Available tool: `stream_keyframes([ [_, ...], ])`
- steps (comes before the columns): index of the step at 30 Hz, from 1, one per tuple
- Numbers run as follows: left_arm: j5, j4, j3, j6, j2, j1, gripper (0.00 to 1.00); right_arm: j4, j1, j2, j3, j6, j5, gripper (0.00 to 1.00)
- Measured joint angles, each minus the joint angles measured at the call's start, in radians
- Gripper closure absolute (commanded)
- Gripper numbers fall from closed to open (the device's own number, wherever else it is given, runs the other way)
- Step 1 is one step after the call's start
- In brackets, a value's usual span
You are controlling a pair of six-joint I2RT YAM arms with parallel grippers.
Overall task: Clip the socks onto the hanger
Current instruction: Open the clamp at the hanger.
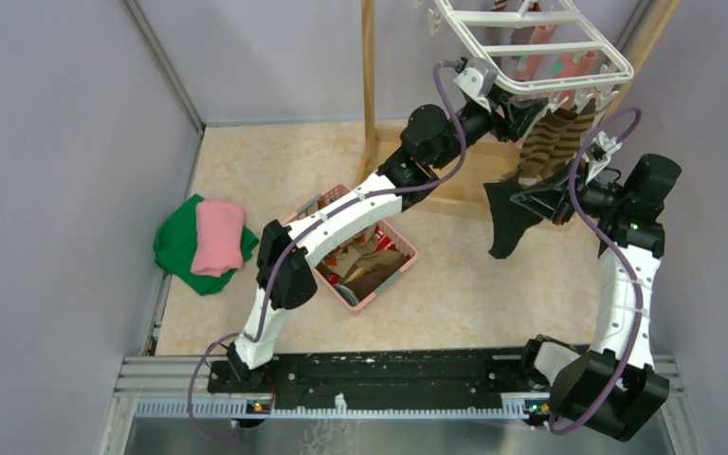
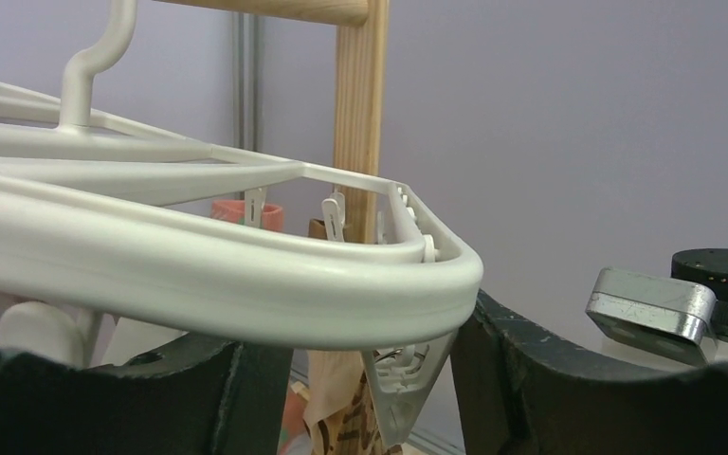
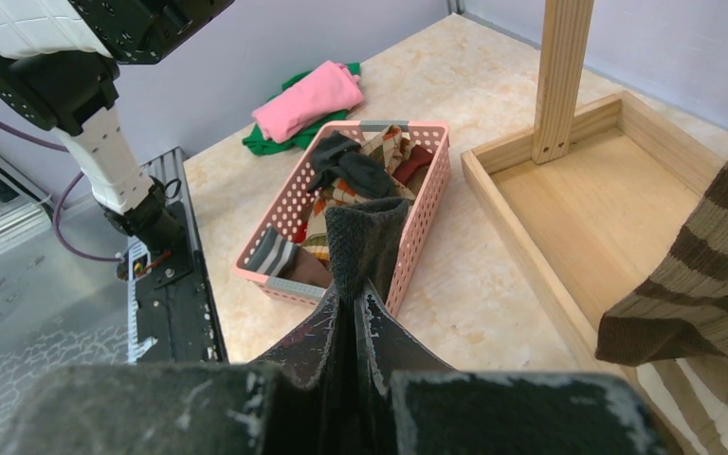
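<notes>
— Where's the hanger (image 1: 542,45)?
— Upper right, seen from overhead. My left gripper (image 2: 374,372) gapes around its corner clip (image 2: 400,393). My right gripper (image 3: 355,313) is pinched tight on a black sock (image 3: 365,237), right of centre.

Light: bright, even | shadows: soft, faint | focus: hanger (image 2: 246,284) rim blurred near left-wrist lens
</notes>
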Motion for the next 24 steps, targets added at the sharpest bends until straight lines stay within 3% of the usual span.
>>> stream_keyframes([
  [10, 0.010, 0.002, 0.010, -0.016, 0.000, 0.000, 0.80, 0.001, 0.000, 0.000, 0.000, 0.000, 0.000, 1.00],
  [16, 0.023, 0.003, 0.011, -0.032, 0.000, -0.004, 0.93, 0.005, 0.000, 0.000, -0.001, 0.009, 0.000, 1.00],
  [24, 0.024, -0.004, 0.012, -0.059, 0.000, -0.004, 0.96, 0.006, 0.000, 0.018, 0.044, 0.032, 0.006, 1.00],
])
